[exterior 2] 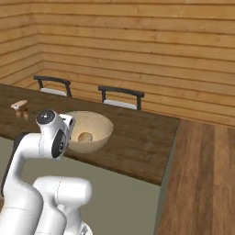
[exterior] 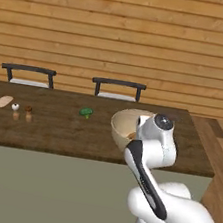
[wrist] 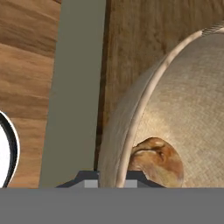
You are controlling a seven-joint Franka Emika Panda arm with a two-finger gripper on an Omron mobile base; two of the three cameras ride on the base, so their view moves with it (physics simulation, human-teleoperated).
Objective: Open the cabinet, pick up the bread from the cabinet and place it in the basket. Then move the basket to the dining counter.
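Hand view: my gripper (wrist: 110, 178) was clamped tight on the basket (wrist: 175, 109) rim, one finger inside, one outside. Bread (wrist: 157, 159) lay in basket, which was held above the counter (exterior: 56, 125) near its front edge w/ arm over it.

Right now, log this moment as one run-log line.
phase: carrying basket over dining counter | tool: shut on basket rim | bread: inside basket

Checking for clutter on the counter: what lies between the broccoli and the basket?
Nothing: in the left base view, bare dark wood of the dining counter runs from the broccoli to the basket.
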